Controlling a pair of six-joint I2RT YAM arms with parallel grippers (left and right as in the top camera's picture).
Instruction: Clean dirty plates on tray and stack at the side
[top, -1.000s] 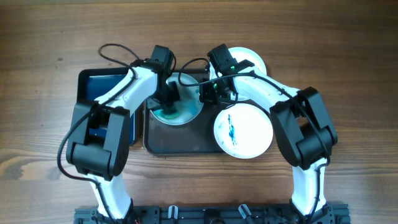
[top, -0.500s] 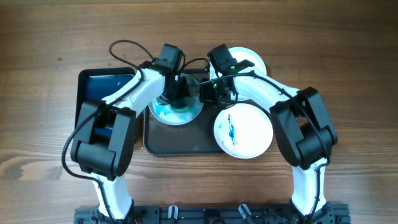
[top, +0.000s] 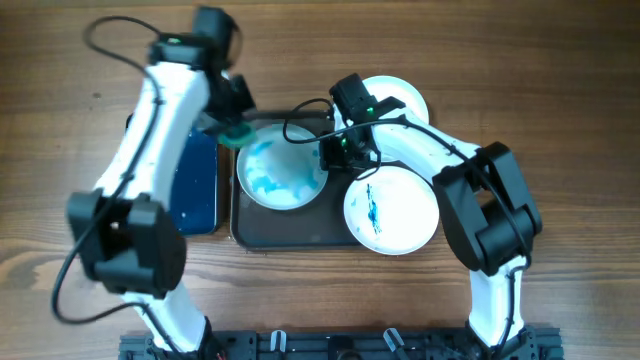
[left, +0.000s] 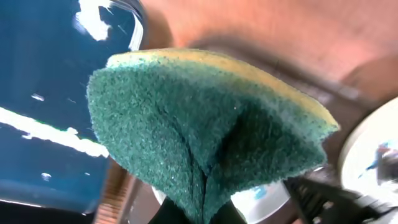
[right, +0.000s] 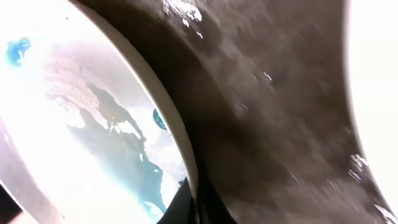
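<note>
A white plate (top: 282, 170) smeared with blue lies on the dark tray (top: 290, 225). My right gripper (top: 330, 152) is shut on that plate's right rim (right: 180, 155). My left gripper (top: 232, 128) is shut on a green and yellow sponge (left: 205, 130) and holds it above the tray's left edge, clear of the plate. A second white plate (top: 392, 210) with a blue streak lies at the tray's right edge. Another white plate (top: 405, 95) lies on the tray's back right corner behind my right arm.
A blue tray (top: 195, 185) lies left of the dark tray, partly under my left arm; it also shows in the left wrist view (left: 43, 93). Wooden table (top: 560, 120) all round.
My left gripper has lifted the sponge off the smeared plate and swung left and back to the tray's left edge. The blue smear is now uncovered. My right gripper has not moved.
</note>
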